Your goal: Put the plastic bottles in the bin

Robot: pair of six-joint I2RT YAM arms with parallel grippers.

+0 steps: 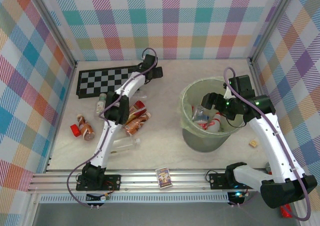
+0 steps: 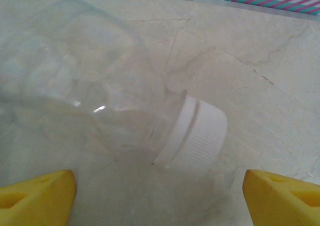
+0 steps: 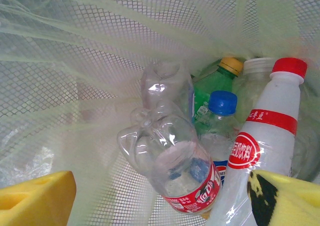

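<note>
The clear bottle (image 2: 95,96) lying on the table (image 2: 250,61) before the open left gripper (image 2: 160,198), likely light and slick, is best taken mid-body, while the right gripper (image 3: 160,201) is spread empty over the bin (image 1: 200,142).

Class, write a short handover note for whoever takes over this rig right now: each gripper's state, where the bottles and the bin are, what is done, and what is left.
Left gripper: open and empty, above a clear white-capped bottle lying on the table.
Right gripper: open and empty, over the bin.
Done: at least four bottles lie in the bin, among them a red-capped white bottle and a clear red-labelled bottle.
To do: bottles on the table left of the bin, namely the orange-brown pair, a red-capped brown bottle further left, a clear unlabelled bottle nearer the bases, and a small bottle by the checkerboard.
</note>
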